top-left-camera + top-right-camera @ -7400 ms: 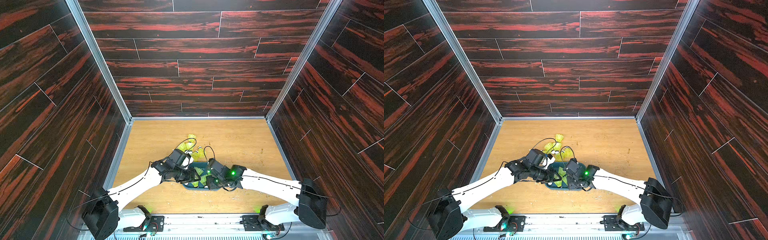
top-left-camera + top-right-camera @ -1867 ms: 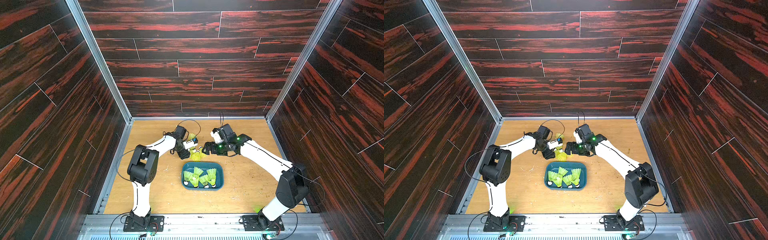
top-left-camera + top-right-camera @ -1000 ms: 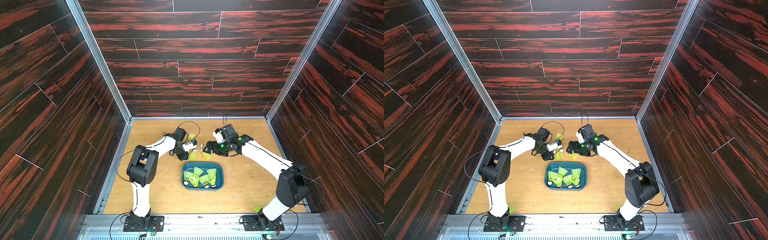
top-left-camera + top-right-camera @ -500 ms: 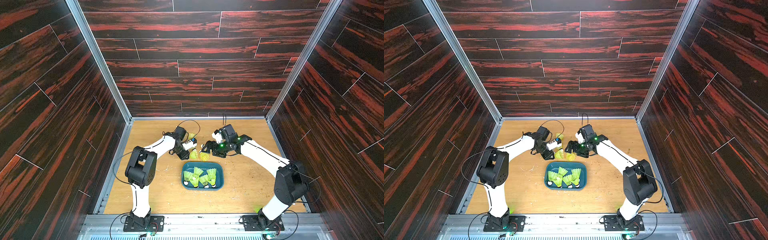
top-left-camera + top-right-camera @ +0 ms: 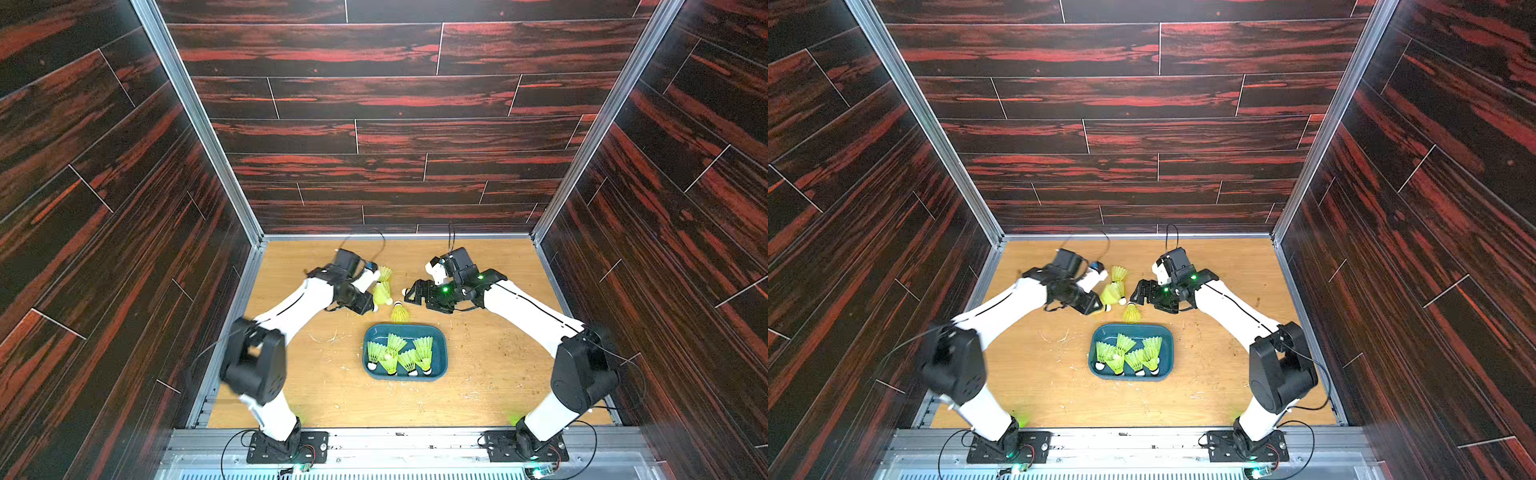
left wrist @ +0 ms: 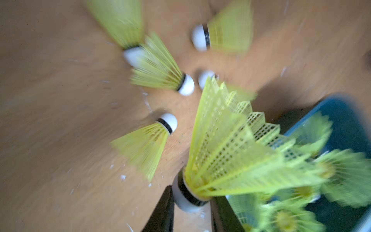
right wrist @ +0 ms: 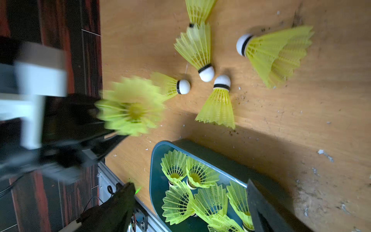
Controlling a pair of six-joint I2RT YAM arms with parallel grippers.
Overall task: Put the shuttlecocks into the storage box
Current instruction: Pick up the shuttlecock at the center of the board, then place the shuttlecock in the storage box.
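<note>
My left gripper [image 5: 371, 306] [image 6: 190, 200] is shut on the white tip of a neon yellow-green shuttlecock [image 5: 380, 294] [image 6: 230, 152], held above the table just behind the storage box. The teal storage box [image 5: 441, 335] [image 5: 1168, 332] holds several shuttlecocks [image 5: 395, 353] standing skirts up. Several more shuttlecocks lie loose on the table behind it, one [image 5: 399, 312] [image 7: 218, 104] close to the box's far rim and others [image 7: 195, 48] farther back. My right gripper [image 5: 411, 296] [image 5: 1137, 297] stands open to the right of the loose ones, with nothing between its fingers [image 7: 261, 209].
The wooden table floor [image 5: 490, 365] is walled by dark red panels on three sides, with metal rails at the edges. Small white and brown crumbs are scattered over the wood. Both arm bases sit on the front rail [image 5: 395, 444].
The left gripper has moved from over the box to behind it, with a shuttlecock in it. The right gripper has opened wider and moved up and back from the box.
</note>
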